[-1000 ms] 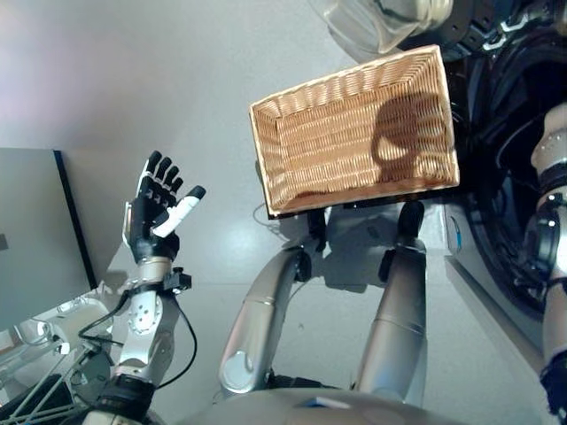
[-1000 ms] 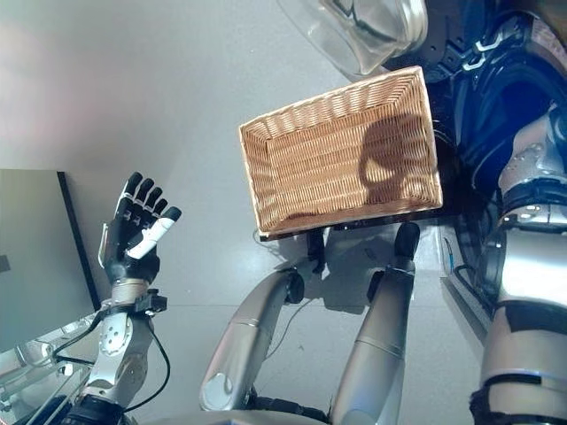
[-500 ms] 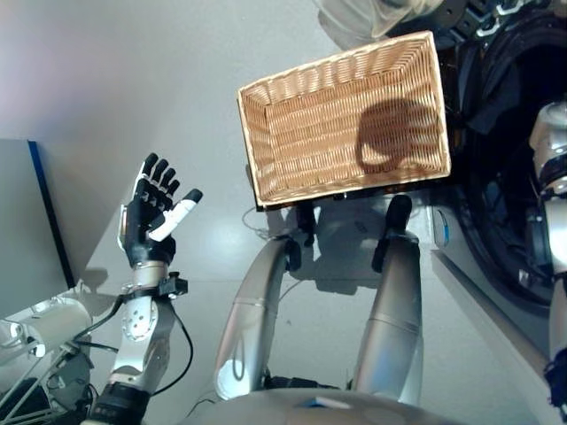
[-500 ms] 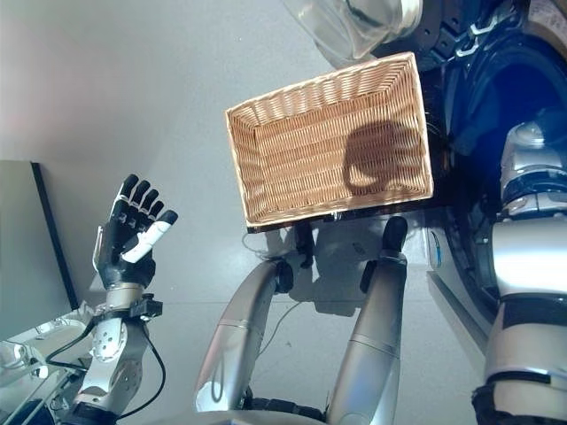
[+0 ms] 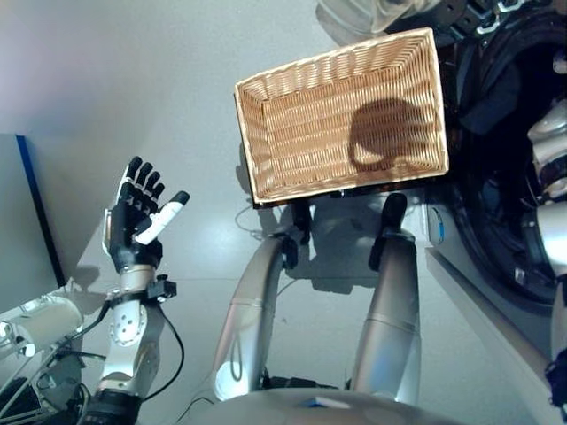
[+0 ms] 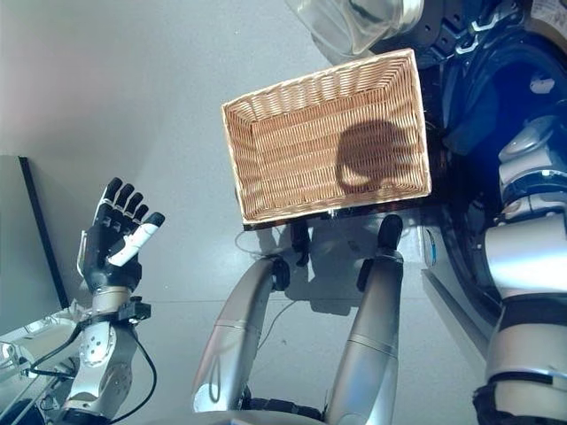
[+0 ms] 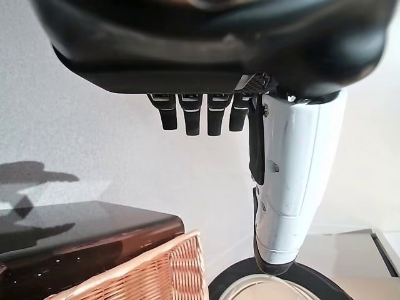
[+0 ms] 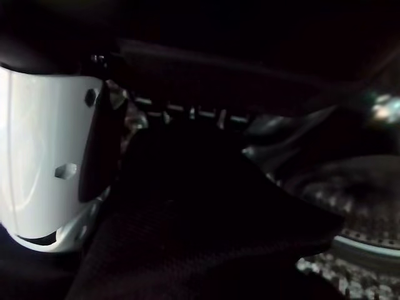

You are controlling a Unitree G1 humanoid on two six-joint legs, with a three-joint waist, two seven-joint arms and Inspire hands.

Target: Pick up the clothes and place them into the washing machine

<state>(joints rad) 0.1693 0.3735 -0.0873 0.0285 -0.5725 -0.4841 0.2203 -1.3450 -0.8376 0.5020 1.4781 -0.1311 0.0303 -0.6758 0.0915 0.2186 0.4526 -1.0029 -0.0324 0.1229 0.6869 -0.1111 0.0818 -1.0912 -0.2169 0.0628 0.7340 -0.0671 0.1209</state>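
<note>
The wicker basket (image 5: pixel 310 124) stands on a dark base in front of me and holds no clothes. To its right is the washing machine's dark opening (image 5: pixel 509 186), with its glass door (image 6: pixel 354 22) swung open beyond the basket. My right arm (image 6: pixel 532 239) reaches into that opening, so the hand is hidden in both eye views. Inside the drum (image 8: pixel 353 187), the right wrist view shows my right hand (image 8: pixel 44 156) with a dark cloth (image 8: pixel 206 231) lying against its white thumb. My left hand (image 5: pixel 133 226) is raised at the left, open and empty.
A grey panel (image 5: pixel 22 221) with a dark edge stands at the far left, with silver equipment (image 5: pixel 40 323) on the floor below it. In the left wrist view, a dark box (image 7: pixel 75 237) sits beside the basket's corner (image 7: pixel 150 272).
The whole picture has shifted, so the camera has moved. My left hand has sunk slightly, still open. The right arm stays inside the washing machine.
</note>
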